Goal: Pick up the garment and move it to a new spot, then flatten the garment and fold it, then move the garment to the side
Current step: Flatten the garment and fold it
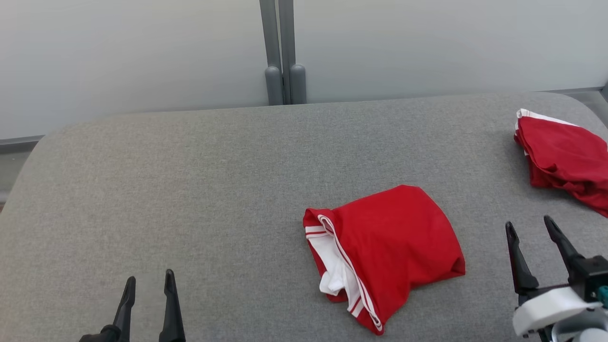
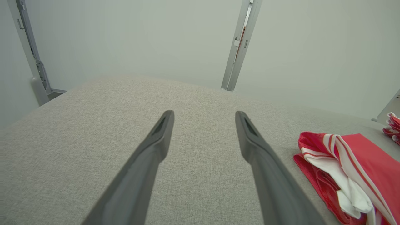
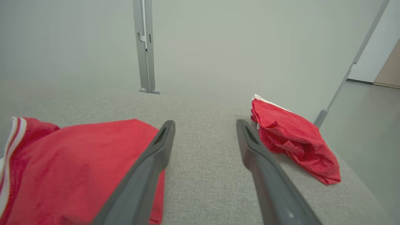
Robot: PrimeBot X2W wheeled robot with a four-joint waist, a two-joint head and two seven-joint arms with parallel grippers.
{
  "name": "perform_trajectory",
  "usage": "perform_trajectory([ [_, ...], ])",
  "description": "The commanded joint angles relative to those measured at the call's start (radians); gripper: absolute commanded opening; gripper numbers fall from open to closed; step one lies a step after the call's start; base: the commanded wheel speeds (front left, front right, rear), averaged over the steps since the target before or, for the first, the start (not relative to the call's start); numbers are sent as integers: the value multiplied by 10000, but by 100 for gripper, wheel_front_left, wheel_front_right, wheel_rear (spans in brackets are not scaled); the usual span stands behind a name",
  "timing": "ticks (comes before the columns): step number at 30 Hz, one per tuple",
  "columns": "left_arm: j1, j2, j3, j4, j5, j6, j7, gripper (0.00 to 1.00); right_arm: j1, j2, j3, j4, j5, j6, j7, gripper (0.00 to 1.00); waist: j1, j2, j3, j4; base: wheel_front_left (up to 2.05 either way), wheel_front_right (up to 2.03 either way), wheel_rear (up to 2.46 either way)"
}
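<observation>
1. Just right of centre on a grey table (image 1: 190,190) lies the garment (image 1: 389,251) — red with white trim, bunched into a loose bundle.
2. Left gripper (image 1: 149,277): near left, fingers wide, empty, well apart from the garment.
3. Right gripper (image 1: 529,222): near right, fingers wide, empty, near the garment's right edge.
4. Another red cloth (image 1: 565,156) sits far right.
5. Likely next — moving the bundle to a new spot: grasp it from the top with the right gripper, then flatten it before folding.
</observation>
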Motion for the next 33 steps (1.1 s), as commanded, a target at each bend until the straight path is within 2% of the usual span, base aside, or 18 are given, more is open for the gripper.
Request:
perform_trajectory([
  [1,-8,14,67,38,24,-9,-26,100,358,191,-238,-106,-230,-12,-32,100,0,-1,-18,36,0,0,0],
  [7,29,14,151,17,-58,15,-26,100,820,543,-607,-292,-702,-12,-37,100,0,-1,10,72,0,0,0],
  [11,65,14,176,30,-54,12,-26,100,797,559,-222,-484,-760,-12,-37,100,0,-1,37,66,0,0,0],
  [14,12,14,163,45,-65,-3,-26,100,683,496,484,-502,-728,-12,-37,100,0,-1,76,88,0,0,0],
  [15,-28,14,147,54,-67,-21,-26,100,608,441,871,-469,-686,-12,-37,95,0,-1,101,107,0,0,0],
  [16,-67,14,131,61,-63,-34,-26,100,527,411,1141,-445,-619,-14,-38,78,0,-1,124,126,0,0,0],
  [17,-116,14,120,68,-57,-49,-26,100,424,388,1468,-386,-559,-14,-38,47,0,-1,156,146,0,0,0],
  [18,-150,14,125,73,-54,-59,-26,100,348,363,1732,-295,-526,-14,-38,38,0,-1,181,160,0,0,0],
  [19,-182,14,132,73,-53,-52,-26,100,232,346,2071,-131,-536,-14,-38,18,0,-1,222,180,0,0,0],
  [20,-199,14,142,71,-57,-63,-26,100,113,354,2295,34,-563,-14,-38,3,0,-1,256,194,0,0,0],
  [21,-216,14,140,80,-54,-74,-28,100,-58,398,2607,319,-574,-14,-37,0,0,-1,311,213,0,0,0],
  [27,-550,14,57,30,-84,-135,-26,100,-1748,684,3856,1977,-958,-14,-32,0,0,-1,986,397,0,0,0],
  [33,-940,14,-88,85,-83,-178,-26,100,-3361,1116,3741,2848,-1283,-14,-31,0,0,-1,1625,635,0,0,0],
])
